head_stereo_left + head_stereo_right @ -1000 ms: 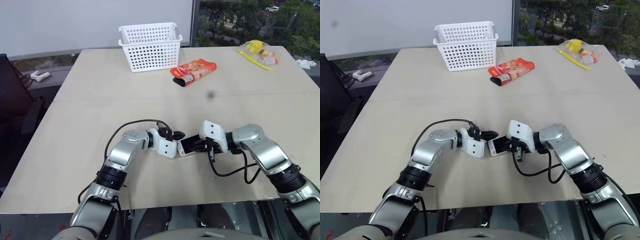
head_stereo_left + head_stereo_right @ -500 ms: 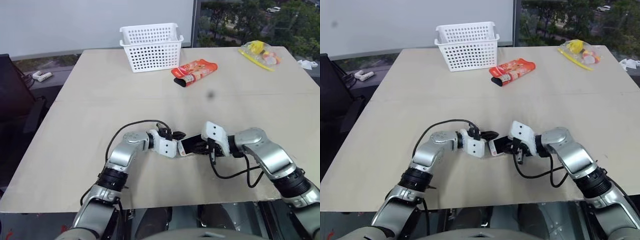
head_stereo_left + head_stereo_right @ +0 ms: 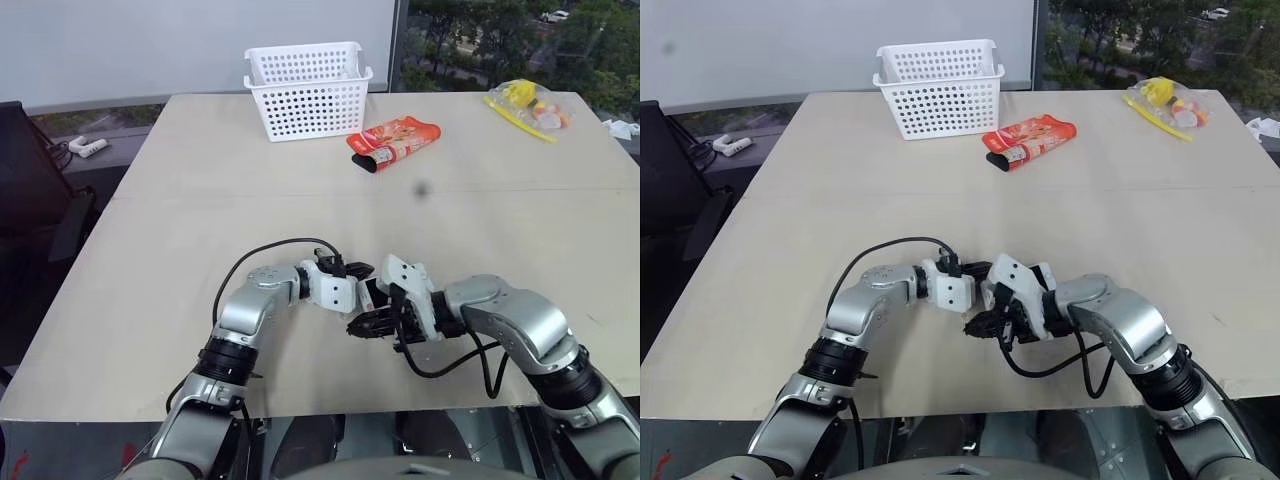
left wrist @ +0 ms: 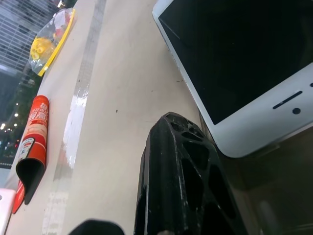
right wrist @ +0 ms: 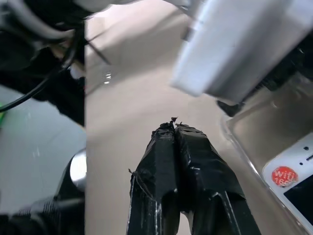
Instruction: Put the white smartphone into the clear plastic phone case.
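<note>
Left wrist view shows the white smartphone partly seated in the clear plastic phone case, apparently pinched by the closed left gripper to steady it; the right gripper, fingers together and empty, hovers beside.

arms: silver-grey shells | wrists: white blocks | cables: black loops | tool fingers: black

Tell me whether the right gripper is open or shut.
Shut. In the right wrist view the right gripper's two black fingers press together with no gap, holding nothing.
</note>
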Motion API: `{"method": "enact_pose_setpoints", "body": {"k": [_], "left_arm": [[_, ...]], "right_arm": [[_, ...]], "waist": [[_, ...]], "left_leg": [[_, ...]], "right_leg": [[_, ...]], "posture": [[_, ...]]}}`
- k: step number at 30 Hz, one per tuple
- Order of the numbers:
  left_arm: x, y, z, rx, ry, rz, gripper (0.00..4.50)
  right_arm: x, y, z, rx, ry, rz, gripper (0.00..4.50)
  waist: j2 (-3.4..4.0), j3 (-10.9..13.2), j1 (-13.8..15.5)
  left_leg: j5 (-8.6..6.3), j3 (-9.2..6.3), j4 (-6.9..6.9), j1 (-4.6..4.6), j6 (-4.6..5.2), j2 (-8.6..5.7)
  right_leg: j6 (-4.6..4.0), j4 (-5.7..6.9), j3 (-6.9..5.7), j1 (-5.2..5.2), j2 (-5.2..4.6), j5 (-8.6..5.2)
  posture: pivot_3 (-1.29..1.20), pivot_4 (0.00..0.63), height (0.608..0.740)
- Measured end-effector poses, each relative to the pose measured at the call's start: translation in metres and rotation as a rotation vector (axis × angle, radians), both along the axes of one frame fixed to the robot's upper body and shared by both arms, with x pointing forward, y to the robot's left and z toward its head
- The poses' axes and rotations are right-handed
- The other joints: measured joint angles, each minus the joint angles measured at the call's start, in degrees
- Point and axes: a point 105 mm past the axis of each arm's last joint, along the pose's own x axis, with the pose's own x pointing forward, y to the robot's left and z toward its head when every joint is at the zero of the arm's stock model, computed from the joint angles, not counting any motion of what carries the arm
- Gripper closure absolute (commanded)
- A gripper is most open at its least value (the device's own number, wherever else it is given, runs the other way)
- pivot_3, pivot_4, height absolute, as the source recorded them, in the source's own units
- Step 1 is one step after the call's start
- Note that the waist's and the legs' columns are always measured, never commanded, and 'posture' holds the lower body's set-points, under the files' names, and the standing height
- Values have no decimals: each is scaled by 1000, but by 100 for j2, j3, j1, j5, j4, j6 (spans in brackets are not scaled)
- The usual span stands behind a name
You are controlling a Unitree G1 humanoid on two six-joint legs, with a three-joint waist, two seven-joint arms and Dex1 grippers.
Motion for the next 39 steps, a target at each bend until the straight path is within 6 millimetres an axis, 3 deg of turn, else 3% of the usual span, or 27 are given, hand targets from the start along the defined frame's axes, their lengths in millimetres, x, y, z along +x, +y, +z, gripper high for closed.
{"method": "enact_pose_setpoints", "body": {"k": [7,12,28,36,39], "left_arm": [[0,2,0,9,-1,-1,4500],[-1,3,-1,25,-8,-16,4500],[0,8,-1,58,-32,-27,4500],[0,2,3,76,-84,-62,4500],[-2,2,7,69,-100,-71,4500]], "right_arm": [[16,11,32,161,12,-76,4409],[17,11,35,199,92,-109,4409],[26,18,44,260,118,-190,4409],[36,-38,67,267,-7,-203,4409],[43,-62,66,216,-58,-241,4409]], "waist": [[2,2,-13],[3,5,-10],[6,7,-118],[7,9,-82],[5,10,-80]], "left_leg": [[1,0,0,2,1,0],[13,0,-5,-4,23,0],[15,0,-4,-6,24,-2],[14,-1,-2,-18,26,-16],[15,-3,3,-51,26,-15]], "right_leg": [[2,1,1,-1,9,0],[-18,1,2,-8,9,11],[-13,9,3,-14,14,9],[0,4,0,-14,9,2],[-14,4,-4,-39,10,10]], "posture": [[0,150,740],[0,150,740],[0,150,740],[0,150,740],[0,150,740]]}}
